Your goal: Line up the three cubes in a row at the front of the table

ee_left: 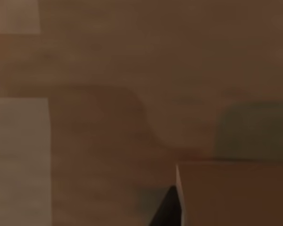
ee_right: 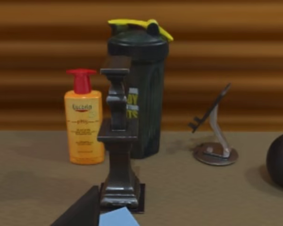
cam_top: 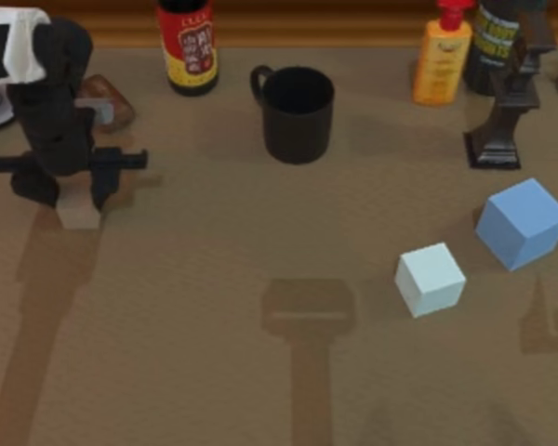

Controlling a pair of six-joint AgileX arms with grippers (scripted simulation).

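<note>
At the left of the table (cam_top: 260,390), the left gripper (cam_top: 67,190) is lowered over the small beige cube (cam_top: 78,216). The cube is seen directly beneath the claw, between the two dark fingers (cam_top: 34,186), with only its near corner exposed in the top view. Whether the fingers are already pressed against the cube cannot be told; the left wrist view shows only blurred tan surfaces at close range.

This vertical alignment is the governing relation: the cube lies straight below the claw, so a grasp is judged to require closure, not lateral travel. The cube sits toward the back left, so a carry to the front edge is still needed.

To the right of centre, the mint-white cube (cam_top: 431,279) rests on the table, with the sky-blue cube (cam_top: 524,223) just beside it, farther right and slightly farther back. Both are well apart from the beige cube and nearer the right arm.

The right gripper is not shown in the top view; in the right wrist view only a dark edge appears, so its state cannot be told.
</note>
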